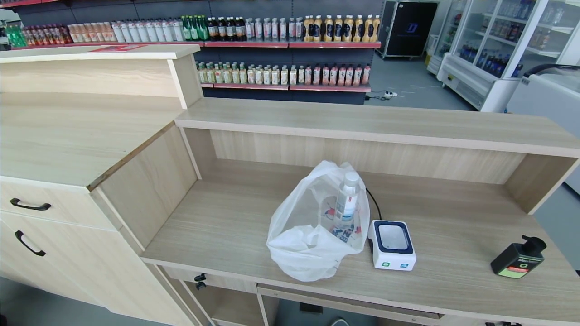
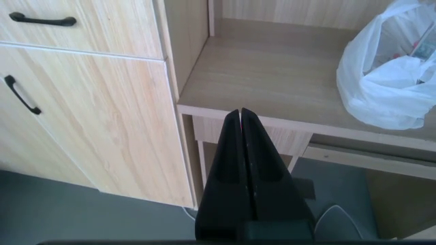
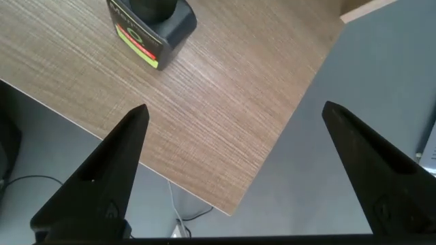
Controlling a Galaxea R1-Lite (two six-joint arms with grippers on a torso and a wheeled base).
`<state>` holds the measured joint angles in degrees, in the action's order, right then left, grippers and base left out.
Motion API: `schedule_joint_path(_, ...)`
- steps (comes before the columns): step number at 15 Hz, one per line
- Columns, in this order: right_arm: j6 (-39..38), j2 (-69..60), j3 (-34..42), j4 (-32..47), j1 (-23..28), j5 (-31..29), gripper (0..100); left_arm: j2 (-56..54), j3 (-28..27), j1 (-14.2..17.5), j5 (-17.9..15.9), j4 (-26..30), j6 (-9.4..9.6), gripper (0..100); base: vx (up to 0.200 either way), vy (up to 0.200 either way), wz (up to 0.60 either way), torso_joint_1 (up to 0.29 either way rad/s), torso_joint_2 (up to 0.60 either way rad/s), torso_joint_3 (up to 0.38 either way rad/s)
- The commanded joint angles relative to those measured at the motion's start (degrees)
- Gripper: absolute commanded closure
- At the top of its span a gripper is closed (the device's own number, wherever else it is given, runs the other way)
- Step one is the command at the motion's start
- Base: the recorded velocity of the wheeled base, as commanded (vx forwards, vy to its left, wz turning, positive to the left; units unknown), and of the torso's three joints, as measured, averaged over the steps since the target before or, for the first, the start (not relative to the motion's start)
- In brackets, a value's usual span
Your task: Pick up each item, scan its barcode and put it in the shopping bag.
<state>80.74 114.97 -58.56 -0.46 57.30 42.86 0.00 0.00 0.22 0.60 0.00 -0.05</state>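
Observation:
A translucent white shopping bag [image 1: 312,226] stands open on the wooden counter [image 1: 453,226], with a clear water bottle [image 1: 348,197] upright inside it. The white barcode scanner [image 1: 392,244] sits just right of the bag. A dark pump bottle [image 1: 518,259] with a green and red label stands near the counter's right front corner. My left gripper [image 2: 241,119] is shut and empty, above and in front of the counter's left front edge, with the bag [image 2: 392,68] off to one side. My right gripper [image 3: 235,116] is open, hovering over the counter's right front corner near the pump bottle [image 3: 151,27].
A taller cabinet [image 1: 68,136] with drawers and black handles rises left of the counter. A raised ledge [image 1: 376,122] runs along the counter's back. Shelves of drinks and glass-door coolers stand far behind. A black cable runs from the scanner behind the bag.

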Motion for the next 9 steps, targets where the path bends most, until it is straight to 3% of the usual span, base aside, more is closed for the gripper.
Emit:
schedule_joint_path(1, 0.21, 2.98, -1.55, -0.06, 0.00, -0.15, 0, 0.00, 0.00, 0.04, 0.02, 0.00, -0.04, 100, 0.000, 0.000, 0.00, 0.000, 0.00, 0.000)
schedule_joint_path(6, 2.76, 5.88, -1.29, 0.11, 0.00, -0.94, 0, 0.00, 0.00, 0.04, 0.02, 0.00, -0.04, 100, 0.000, 0.000, 0.00, 0.000, 0.00, 0.000)
schedule_joint_path(9, 3.81, 7.46, -1.55, -0.06, -4.39, -0.67, 0, 0.00, 0.00, 0.04, 0.02, 0.00, -0.04, 100, 0.000, 0.000, 0.00, 0.000, 0.00, 0.000)
